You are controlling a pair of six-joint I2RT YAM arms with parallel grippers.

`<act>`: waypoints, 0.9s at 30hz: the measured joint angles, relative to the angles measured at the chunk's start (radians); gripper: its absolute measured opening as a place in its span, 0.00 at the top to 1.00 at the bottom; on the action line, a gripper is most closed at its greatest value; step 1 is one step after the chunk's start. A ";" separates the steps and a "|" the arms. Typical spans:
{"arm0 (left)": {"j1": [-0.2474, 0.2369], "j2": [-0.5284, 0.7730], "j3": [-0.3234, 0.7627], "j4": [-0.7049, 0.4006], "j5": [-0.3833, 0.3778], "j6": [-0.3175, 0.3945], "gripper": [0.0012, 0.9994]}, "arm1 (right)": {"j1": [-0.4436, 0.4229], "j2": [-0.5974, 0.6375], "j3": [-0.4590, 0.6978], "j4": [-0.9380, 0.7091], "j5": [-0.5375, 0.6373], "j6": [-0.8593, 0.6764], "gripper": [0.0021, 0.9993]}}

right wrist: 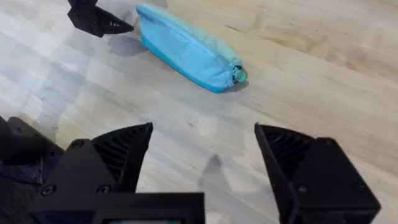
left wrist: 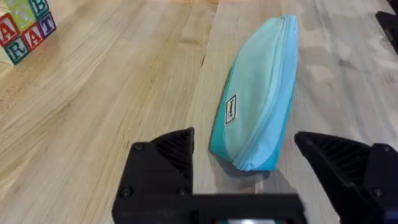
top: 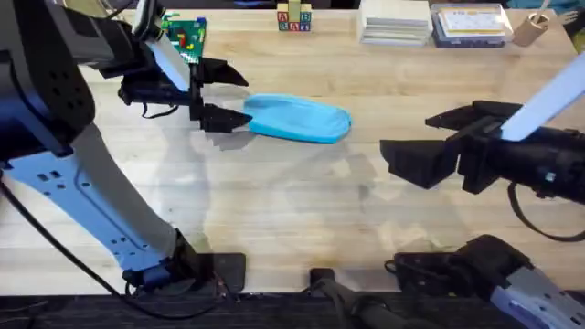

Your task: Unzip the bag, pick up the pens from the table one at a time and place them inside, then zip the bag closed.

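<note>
The surface (top: 302, 210) carries the bag (top: 297, 118), lying closed with its long axis running straight away from the left gripper (top: 221, 96), whose spread fingers flank the bag's near end. The right gripper (top: 416, 146) (also spread, holding nothing) hovers well apart, facing the far end and its zipper pull (right wrist: 239, 75).

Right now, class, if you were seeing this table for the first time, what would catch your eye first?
The light turquoise pencil pouch lies zipped shut in the middle of the wood table. The left gripper sits open at the pouch's left end, fingers either side of its tip. The right gripper, also open, hangs apart to the right. Alphabet blocks stand at the far edge.
</note>
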 joint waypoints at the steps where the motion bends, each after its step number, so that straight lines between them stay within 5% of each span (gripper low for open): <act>1: 0.000 0.000 0.000 0.000 0.000 0.000 0.00 | 0.000 0.000 0.000 0.000 0.000 0.000 0.00; 9: 0.001 -0.027 0.024 -0.035 -0.009 0.004 0.00 | 0.000 0.000 0.000 0.000 0.000 0.000 0.00; 17: 0.001 -0.341 0.045 -0.144 -0.157 -0.005 0.00 | 0.000 0.000 0.000 0.000 0.000 0.000 0.00; 27: 0.001 -0.545 0.045 -0.155 -0.353 -0.449 0.00 | 0.000 0.000 0.000 -0.011 0.000 0.000 0.00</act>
